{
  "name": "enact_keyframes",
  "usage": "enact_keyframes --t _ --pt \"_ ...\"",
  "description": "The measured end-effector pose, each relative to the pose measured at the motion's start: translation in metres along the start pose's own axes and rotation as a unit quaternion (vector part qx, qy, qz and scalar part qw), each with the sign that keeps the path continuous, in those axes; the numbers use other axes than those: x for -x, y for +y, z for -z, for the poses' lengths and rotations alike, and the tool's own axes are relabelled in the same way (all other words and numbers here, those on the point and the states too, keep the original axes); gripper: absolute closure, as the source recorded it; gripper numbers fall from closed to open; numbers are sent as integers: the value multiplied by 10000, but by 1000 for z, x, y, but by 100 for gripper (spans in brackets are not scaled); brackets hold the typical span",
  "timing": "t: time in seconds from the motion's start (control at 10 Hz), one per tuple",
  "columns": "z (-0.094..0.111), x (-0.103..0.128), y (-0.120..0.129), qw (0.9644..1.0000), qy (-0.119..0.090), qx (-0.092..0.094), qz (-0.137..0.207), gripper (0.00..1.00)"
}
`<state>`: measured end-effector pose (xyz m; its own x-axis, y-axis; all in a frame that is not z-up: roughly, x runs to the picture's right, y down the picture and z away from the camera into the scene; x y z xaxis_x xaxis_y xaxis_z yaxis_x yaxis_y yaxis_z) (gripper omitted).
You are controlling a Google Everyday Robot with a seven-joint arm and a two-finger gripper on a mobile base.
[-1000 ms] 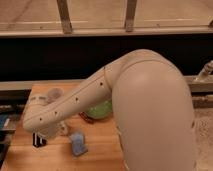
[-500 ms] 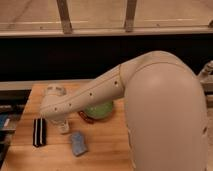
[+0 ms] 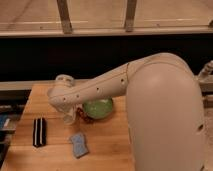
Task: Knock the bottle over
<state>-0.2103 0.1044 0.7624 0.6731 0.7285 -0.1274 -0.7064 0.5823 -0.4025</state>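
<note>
Jaws [image 3: 68,118]: under the arm's wrist, low over the wooden counter [image 3: 107,142]; cannot tell how far open.
Bottle: hidden from view.
Sponge [image 3: 78,145]: flat, light blue.

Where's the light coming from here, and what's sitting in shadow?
Camera view: light falls from above, brightening the top of the arm and the wooden table. The band behind is dark. The gripper, at the arm's end left of the green object, hangs in shadow under the arm.
</note>
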Motion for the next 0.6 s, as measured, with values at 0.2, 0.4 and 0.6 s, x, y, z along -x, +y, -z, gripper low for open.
enact_keyframes --t 0.2,0.4,0.6 --pt "16 -20 -26 9988 -53 -291 -400 100" --pt "35 -52 -52 9950 -104 -573 -816 100" --pt "48 -81 -79 9891 -157 -751 -1261 100"
